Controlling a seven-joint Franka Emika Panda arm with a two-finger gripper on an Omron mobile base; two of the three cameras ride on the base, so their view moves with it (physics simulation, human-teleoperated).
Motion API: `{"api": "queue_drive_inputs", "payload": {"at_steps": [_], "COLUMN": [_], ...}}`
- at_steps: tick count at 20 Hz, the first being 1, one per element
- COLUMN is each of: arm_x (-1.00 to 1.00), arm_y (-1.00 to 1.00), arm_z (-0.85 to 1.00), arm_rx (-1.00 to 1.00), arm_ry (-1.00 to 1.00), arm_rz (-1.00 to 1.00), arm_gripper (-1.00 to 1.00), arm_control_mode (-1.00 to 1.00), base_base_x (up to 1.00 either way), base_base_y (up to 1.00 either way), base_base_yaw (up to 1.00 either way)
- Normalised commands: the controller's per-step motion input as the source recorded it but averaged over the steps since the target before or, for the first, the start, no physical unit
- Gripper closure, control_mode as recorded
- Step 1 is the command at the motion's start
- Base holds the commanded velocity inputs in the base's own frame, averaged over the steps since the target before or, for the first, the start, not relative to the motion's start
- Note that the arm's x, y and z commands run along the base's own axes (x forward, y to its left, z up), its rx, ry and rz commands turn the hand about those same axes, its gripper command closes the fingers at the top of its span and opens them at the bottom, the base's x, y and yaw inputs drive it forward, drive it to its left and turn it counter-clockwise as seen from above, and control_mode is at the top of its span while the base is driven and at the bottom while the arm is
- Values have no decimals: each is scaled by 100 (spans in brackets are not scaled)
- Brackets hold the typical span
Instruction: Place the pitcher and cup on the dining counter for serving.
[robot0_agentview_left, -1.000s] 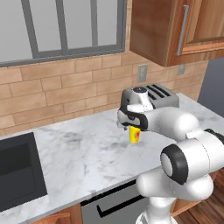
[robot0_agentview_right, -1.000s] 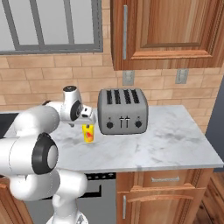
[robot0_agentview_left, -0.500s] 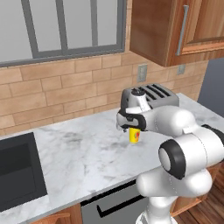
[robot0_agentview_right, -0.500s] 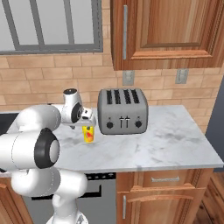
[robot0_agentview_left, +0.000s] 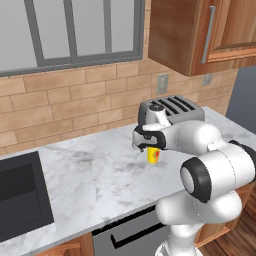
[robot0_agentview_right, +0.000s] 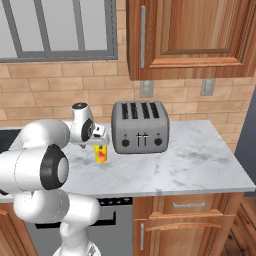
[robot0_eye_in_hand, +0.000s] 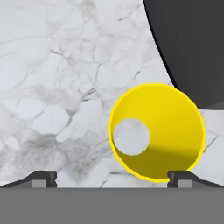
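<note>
Two-finger gripper (robot0_eye_in_hand: 112, 177), jaws spread wide and holding nothing, poised directly above the small bright yellow cylindrical cup (robot0_eye_in_hand: 156, 131), which stands upright on the white-grey marble counter (robot0_eye_in_hand: 57, 87) beside a grey four-slot toaster (robot0_agentview_right: 140, 127).

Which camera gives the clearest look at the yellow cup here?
The hand view: it looks straight down into the cup, showing its whole rim and empty inside. The right base view shows its side and red mark beside the toaster; in the left base view the hand covers its top.
</note>
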Motion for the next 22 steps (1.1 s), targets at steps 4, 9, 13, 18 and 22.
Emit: {"api": "queue_drive_inputs", "payload": {"at_steps": [4, 9, 13, 18, 22], "arm_x": [-4, 0, 0, 1, 4], "arm_y": [12, 11, 1, 0, 0], "arm_z": [28, 51, 20, -2, -19], "arm_rx": [0, 0, 0, -1, 0], "arm_ry": [-20, -8, -3, 0, 0], "arm_rz": [0, 0, 0, 0, 0], "arm_gripper": [-100, -100, -100, -100, -100], "arm_control_mode": [-100, -100, -100, -100, -100], "base_base_x": [0, 0, 0, 0, 0], "base_base_y": [0, 0, 0, 0, 0], "base_base_yaw": [0, 0, 0, 0, 0]}}
